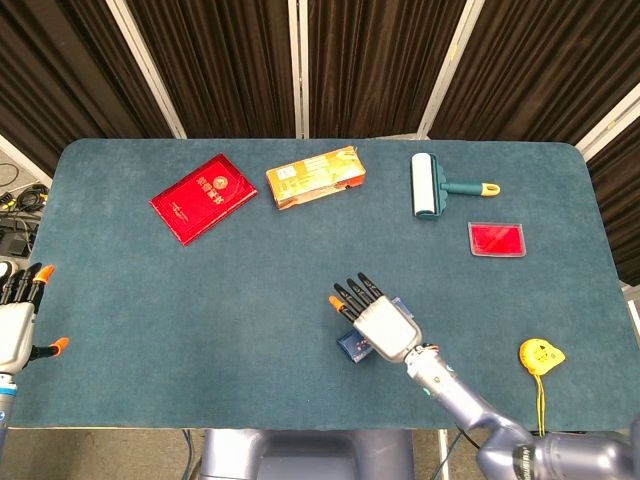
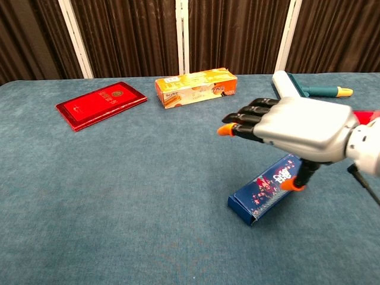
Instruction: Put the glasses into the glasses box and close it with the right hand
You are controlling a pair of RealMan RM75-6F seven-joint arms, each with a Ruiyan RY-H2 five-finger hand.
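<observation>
my right hand (image 2: 297, 127) hovers just above the glasses box (image 2: 265, 189), fingers stretched out flat and apart, holding nothing; in the chest view only my thumb's orange tip reaches down to the box's upper edge, and i can't tell if it truly touches. the box, blue with a flowered print, lies near the front edge of the table (image 1: 150, 300), a little right of the middle, and in the head view most of it is tucked under my palm (image 1: 378, 326). from the chest view its lid looks down, the long face unbroken and the near end showing as a closed wedge, so i judge the closing is done or all but done. i can't see any glasses on the cloth in either view, which suits the idea that they are inside the box, though nothing here lets me look in to confirm. what may be left, as i read it, is one last press to be sure the lid has seated, then lifting clear. my left hand (image 1: 15, 320) hangs off the left edge of the table, fingers pointing up and loosely apart, empty and well away from the work. the red booklet (image 1: 203, 197), the orange carton (image 1: 315, 177), the lint roller (image 1: 428, 184), the red card sleeve (image 1: 496, 239) and the yellow tape measure (image 1: 540, 354) all lie well apart from the box.
</observation>
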